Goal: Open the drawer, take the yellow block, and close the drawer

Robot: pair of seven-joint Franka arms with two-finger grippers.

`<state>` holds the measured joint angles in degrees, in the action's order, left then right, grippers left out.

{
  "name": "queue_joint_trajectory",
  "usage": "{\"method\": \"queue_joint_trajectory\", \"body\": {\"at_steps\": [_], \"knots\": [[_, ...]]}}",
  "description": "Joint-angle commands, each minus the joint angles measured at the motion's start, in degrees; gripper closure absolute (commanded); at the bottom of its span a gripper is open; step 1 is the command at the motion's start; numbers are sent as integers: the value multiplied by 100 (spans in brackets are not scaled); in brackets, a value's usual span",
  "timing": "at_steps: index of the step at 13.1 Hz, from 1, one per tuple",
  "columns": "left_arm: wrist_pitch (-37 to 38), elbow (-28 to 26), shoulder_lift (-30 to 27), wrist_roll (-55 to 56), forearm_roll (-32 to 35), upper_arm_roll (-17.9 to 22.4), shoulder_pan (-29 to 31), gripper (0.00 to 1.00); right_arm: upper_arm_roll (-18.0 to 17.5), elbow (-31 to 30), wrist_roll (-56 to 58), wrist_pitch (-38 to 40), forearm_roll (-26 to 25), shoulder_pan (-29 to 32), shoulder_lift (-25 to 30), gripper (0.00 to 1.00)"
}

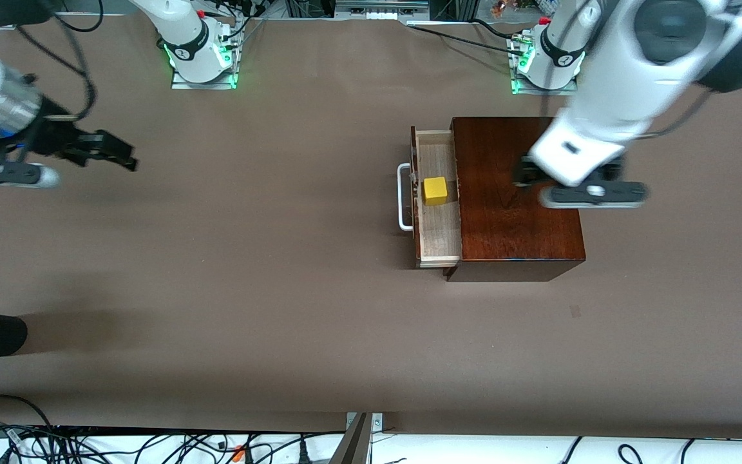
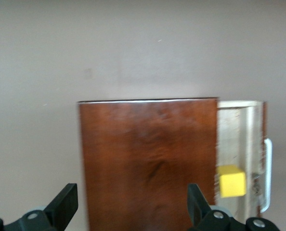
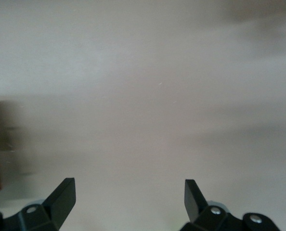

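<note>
Over the box (image 1: 519, 193) our left hand (image 2: 131, 204) gapes; yellow block (image 1: 435, 190) sits in the drawer (image 1: 438, 225); right hand (image 3: 128, 197), apart, sees bare desk (image 3: 143, 96).

Yellow block (image 1: 435, 190), mahogany box (image 1: 513, 193)

Left arm reaching down from its base, wrist lowered, left gripper (image 2: 131, 204) hanging in the air with fingers (image 2: 66, 202) spread wide, empty. Right arm drawn to its own end of the worktop; right gripper (image 3: 128, 197) likewise spread, empty, aloft.
</note>
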<state>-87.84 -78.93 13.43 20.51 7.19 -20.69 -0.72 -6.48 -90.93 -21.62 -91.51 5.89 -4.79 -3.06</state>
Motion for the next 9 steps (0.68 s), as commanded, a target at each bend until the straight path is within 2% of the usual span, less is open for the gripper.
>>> {"method": "queue_joint_trajectory", "body": {"at_steps": [1, 2, 3, 5, 6, 7, 9], "knots": [[486, 430, 46, -853, -550, 3, 545, 0, -625, 67, -1706, -93, 36, -135, -19, 0], [513, 335, -68, -1056, -743, 291, 555, 0, -783, 67, -2462, -390, 53, -275, -63, 0], [496, 273, -121, -1206, -928, 876, 407, 0, -854, 58, -3226, -654, 18, -485, -107, 0], [478, 55, -278, -1863, -1105, 2159, -407, 0, -846, 75, -4607, -981, -17, -1099, -326, 0], [452, -165, -454, -2180, -1114, 2540, -586, 0, -855, 102, -5258, -1095, -70, -1320, -431, 0], [348, -437, -612, -2496, -1158, 2691, -596, 0, -855, 154, -5987, -1244, -114, -1601, -580, 0], [-440, -1401, -1234, -2614, -1001, 2710, -596, 0, -855, 408, -7472, -1377, -271, -2146, -975, 0]]}}
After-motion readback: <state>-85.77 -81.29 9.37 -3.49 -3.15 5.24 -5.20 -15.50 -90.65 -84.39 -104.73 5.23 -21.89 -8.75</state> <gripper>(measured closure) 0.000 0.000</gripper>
